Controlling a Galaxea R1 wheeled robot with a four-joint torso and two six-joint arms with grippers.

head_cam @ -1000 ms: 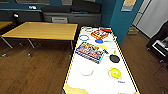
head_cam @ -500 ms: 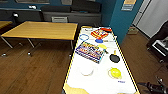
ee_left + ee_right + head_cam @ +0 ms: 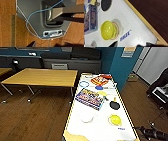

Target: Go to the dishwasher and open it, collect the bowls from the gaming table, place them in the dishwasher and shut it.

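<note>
- Standing on the white worktop (image 3: 100, 127), a yellow bowl (image 3: 115, 119) sits near its right edge; a white bowl (image 3: 87, 118) sits towards the left edge.
- A colourful box (image 3: 90, 98) lies mid-worktop.
- Gripper states: cannot tell.

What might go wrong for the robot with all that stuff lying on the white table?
The yellow bowl sits near the table's edge, so a nudge might send it off. The black paddle and the colourful game box lie close by, so an arm reaching in may knock them.
</note>
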